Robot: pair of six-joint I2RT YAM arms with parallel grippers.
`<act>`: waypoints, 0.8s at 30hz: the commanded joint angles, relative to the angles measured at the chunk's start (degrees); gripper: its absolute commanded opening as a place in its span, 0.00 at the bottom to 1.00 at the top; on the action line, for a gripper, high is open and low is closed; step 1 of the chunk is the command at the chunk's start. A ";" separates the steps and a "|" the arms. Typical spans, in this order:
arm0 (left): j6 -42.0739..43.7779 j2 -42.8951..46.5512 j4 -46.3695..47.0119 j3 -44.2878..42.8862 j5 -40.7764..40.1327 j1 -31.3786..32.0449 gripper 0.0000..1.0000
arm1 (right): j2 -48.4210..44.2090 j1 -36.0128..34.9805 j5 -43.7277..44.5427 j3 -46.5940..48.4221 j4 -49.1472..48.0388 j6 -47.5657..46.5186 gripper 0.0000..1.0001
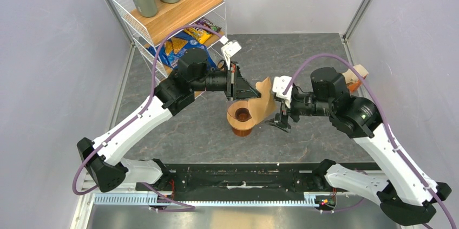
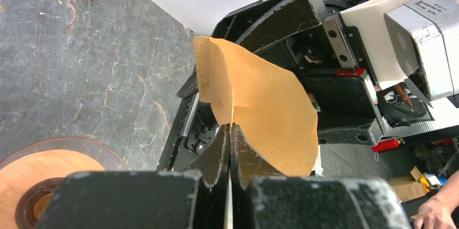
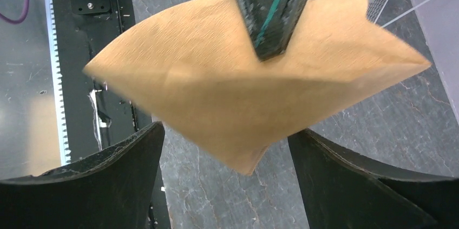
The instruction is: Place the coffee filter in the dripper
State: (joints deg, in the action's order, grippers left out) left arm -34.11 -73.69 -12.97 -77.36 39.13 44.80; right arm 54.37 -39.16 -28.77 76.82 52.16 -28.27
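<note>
The left gripper [image 2: 230, 142], jaws clamped on the thin light-brown paper coffee filter [image 2: 265, 110], holds it aloft just right of the clear pinkish cone-shaped dripper [image 1: 238, 123], while the right gripper [image 3: 226, 136] waits beside it with jaws apart; the carrying step seems in hand, and next it likely needs lowering point-down into the dripper.

Bright even light, blurry coffee filter [image 3: 216, 104]

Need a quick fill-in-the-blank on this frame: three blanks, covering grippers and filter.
1. The ___ gripper is shut on the coffee filter.
2. The right gripper has its jaws ___, either side of the filter's tip.
3. The dripper holds ___ filter yet.

Missing words: left; open; no
</note>
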 commanded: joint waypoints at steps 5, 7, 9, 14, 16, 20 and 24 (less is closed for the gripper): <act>-1.92 1.31 2.05 1.25 -1.50 0.03 0.02 | 1.06 -0.22 1.55 2.27 -5.71 2.95 0.79; -0.39 1.58 0.29 1.25 -2.63 0.02 0.02 | 0.41 -0.22 0.48 2.16 -5.33 2.92 0.73; 0.37 1.80 -0.21 1.46 -3.35 0.01 0.02 | -0.26 -0.22 -0.43 1.86 -5.41 3.00 0.67; 0.67 1.80 -0.41 1.45 -3.24 0.03 0.02 | -0.42 -0.17 -0.17 1.76 -5.32 2.97 0.49; 1.18 1.70 -1.42 1.09 -3.43 0.03 0.02 | -0.41 -0.22 0.18 1.76 -5.06 2.58 0.45; 1.53 2.13 -2.24 1.08 -3.30 0.03 0.03 | -0.82 -0.22 0.38 1.64 -4.71 2.08 0.37; 3.91 3.11 -3.60 1.37 -2.00 0.03 0.27 | -0.78 -0.22 -0.37 1.75 -3.71 1.40 0.28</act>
State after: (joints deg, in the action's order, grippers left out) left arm -34.06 -73.49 -15.38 -75.79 36.14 44.82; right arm 54.35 -39.16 -28.42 76.86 49.19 -26.20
